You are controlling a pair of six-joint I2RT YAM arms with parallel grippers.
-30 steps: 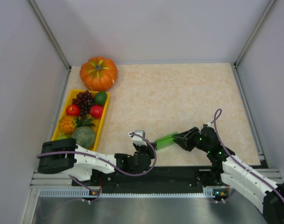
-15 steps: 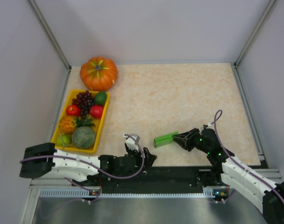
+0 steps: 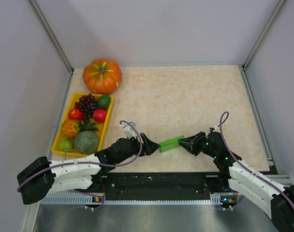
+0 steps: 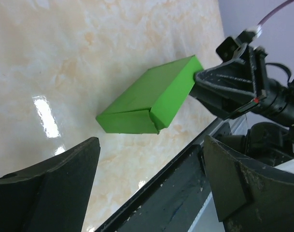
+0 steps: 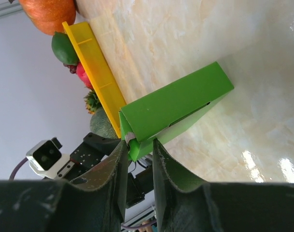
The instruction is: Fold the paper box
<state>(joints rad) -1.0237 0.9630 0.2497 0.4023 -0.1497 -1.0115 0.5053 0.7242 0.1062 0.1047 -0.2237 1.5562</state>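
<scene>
**Top external check: box pinched at one end, free end waiting**

Position: the paper box (image 3: 171,143) sits to the right of the yellow tray (image 3: 105,126), level with the tray's near end and well apart from it. It reads here as a short green bar between the two arms.

Right gripper (image 3: 186,143): fingers drawn nearly together, clamped on the box end farthest from the tray.

Left gripper (image 3: 151,145): spread wide and holding nothing, on the tray side of the box, just short of the free end.

Step in hand (my judgement): you are bringing the left jaws onto that free end. Run them in along the box's long axis so both pads meet flat card, and close gently, because thin card will likely buckle under a skewed pinch. Keep the right hold steady while you do it.

View differences:
- Left wrist shows the free end as a closed face with a slanted seam, and open air between it and both fingers.
- Right wrist shows the pinch sits on a thin corner edge, with a slit along the lower side.
- No view settles whether the box touches the table.
</scene>
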